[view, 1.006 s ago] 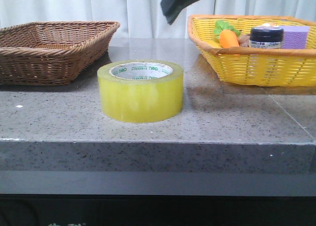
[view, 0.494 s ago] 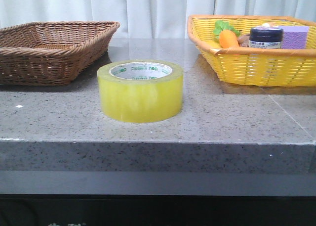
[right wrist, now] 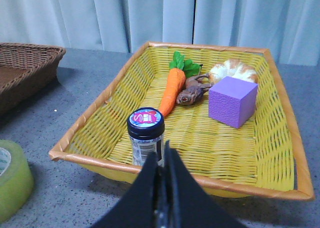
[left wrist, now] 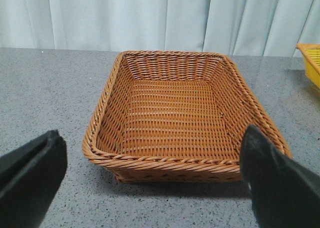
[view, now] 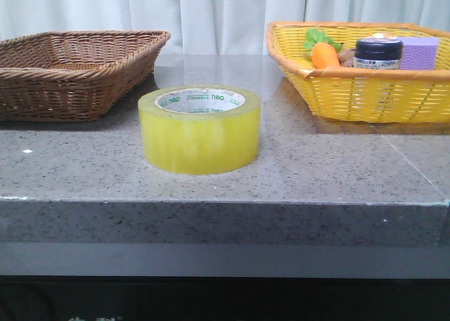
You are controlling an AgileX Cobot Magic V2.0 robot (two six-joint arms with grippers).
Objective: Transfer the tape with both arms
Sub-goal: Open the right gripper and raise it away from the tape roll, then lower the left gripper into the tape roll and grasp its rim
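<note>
Front view: the tape (view: 200,130) stands flat on the grey speckled desk (view: 316,173), core axis vertical, between the brown wicker basket (view: 74,71) and the yellow basket (view: 365,68), with no arm in sight. Left wrist view: the left end effector (left wrist: 150,180) is spread wide before the empty brown basket, and the roll is not visible. Right wrist view: the right end effector (right wrist: 162,188) is clenched on nothing, facing the dark-lidded jar (right wrist: 145,138), with the roll at the frame's lower left edge, so this arm is judged nearer.

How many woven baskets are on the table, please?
2. A brown woven wicker basket sits at the robot's left, behind the yellow tape roll. A yellow woven basket holding small items sits at the right. No others are visible.
</note>
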